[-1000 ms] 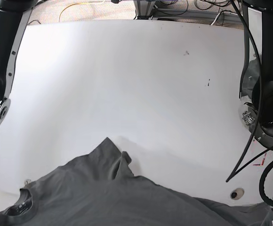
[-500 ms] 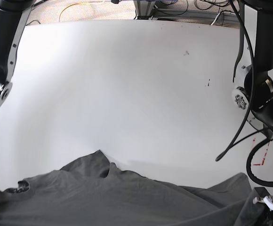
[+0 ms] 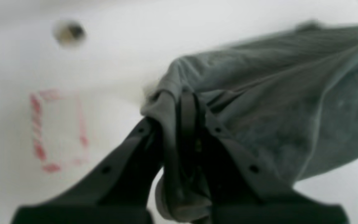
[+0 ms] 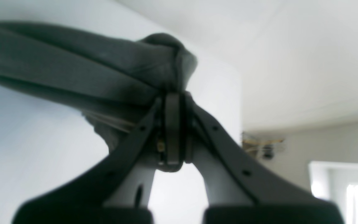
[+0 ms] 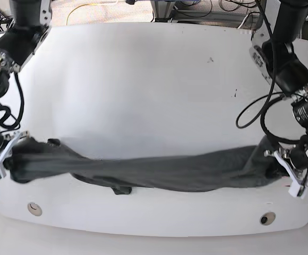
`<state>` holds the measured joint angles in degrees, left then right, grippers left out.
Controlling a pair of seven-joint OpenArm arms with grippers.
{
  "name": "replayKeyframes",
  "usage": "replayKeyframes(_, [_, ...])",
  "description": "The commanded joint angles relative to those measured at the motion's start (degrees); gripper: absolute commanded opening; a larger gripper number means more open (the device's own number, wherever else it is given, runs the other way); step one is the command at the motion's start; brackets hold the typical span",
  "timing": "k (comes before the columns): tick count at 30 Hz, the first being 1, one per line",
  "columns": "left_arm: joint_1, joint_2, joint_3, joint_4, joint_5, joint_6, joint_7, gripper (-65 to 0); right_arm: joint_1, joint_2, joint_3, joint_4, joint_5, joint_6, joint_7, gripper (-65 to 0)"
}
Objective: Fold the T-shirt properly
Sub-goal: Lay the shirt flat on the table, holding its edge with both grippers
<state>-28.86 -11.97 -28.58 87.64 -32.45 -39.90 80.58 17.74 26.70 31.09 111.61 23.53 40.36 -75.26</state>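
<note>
t-shirt (image 5: 159, 172): dark grey, stretched left to right across near part of white table (image 5: 143, 79). left gripper (image 3: 179, 102) clamped on its right end; right gripper (image 4: 174, 96) clamped on its left end.

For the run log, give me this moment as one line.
left hand: shut on T-shirt | right hand: shut on T-shirt | T-shirt: stretched between hands above table

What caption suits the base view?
Both pincers, left and right, shut on the T-shirt, stretching it across the table.
</note>
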Motion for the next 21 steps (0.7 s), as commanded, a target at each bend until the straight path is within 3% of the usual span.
replayKeyframes(1, [3.06, -1.18, -0.04, 0.85, -1.71, -0.1, -1.15, -64.0, -4.95, -1.6, 2.36, 2.37, -1.16, -0.36, 1.02, -65.0])
replayKeyframes(9, [16.25, -3.9, -0.04, -1.61, -1.8, -0.1, -1.32, -63.9, -20.77, -9.07, 7.28, 2.63, -1.24, -0.36, 5.51, -65.0])
replayKeyframes(21, [24.25, -9.97, 0.05, -10.05, -1.88, -0.1, -1.41, -62.5, -32.81, -13.29, 7.99, 2.63, -1.24, -0.36, 9.99, -65.0])
